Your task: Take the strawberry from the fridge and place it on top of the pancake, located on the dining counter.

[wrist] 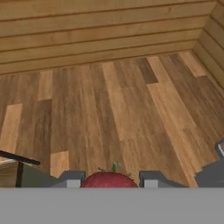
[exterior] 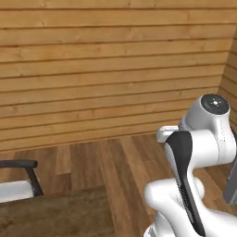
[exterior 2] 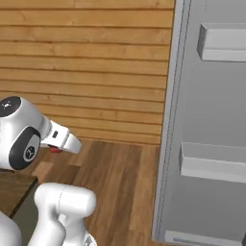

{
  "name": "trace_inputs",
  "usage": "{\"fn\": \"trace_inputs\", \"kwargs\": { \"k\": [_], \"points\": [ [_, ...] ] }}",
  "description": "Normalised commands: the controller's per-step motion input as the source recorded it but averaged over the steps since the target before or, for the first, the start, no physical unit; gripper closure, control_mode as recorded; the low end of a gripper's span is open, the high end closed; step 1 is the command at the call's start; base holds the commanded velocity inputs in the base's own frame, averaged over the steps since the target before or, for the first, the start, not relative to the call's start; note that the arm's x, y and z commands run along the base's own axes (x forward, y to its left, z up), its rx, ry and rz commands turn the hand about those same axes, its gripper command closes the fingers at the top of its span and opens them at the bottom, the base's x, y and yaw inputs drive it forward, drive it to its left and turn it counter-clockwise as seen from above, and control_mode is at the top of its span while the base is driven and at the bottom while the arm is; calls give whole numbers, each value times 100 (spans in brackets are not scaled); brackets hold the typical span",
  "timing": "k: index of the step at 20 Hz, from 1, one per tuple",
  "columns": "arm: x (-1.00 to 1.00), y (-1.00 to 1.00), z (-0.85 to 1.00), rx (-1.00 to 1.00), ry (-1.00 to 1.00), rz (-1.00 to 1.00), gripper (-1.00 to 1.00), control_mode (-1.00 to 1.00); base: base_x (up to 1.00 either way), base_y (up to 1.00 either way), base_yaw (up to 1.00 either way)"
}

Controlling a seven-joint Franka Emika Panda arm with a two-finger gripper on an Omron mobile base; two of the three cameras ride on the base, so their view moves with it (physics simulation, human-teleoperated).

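— Where does the arm stand?

— In the left base view it rises from the lower right: a thick white link with a dark strip along its side, bent at a rounded joint with a dark cap on top. In the right base view the same joint sits at the left edge, and the white forearm reaches from it to the right and slightly down.

— And the claw (wrist: 111, 177)?

— In the hand view its two grey fingertips (wrist: 72, 177) stand at the bottom edge, pointing out over the floor.

— Open or closed?

— Closed in from both sides on the strawberry (wrist: 109, 180), a tip on each flank.
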Motion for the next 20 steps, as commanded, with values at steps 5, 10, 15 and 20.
{"fn": "trace_inputs", "kwargs": {
  "k": [5,10,15,20],
  "points": [
    [0,0,0,0,0,0,100,100,100,25,0],
    [0,0,0,0,0,0,100,100,100,21,0],
    [0,0,0,0,0,0,100,100,100,13,0],
    [0,0,0,0,0,0,100,100,100,17,25]
  ]
}}
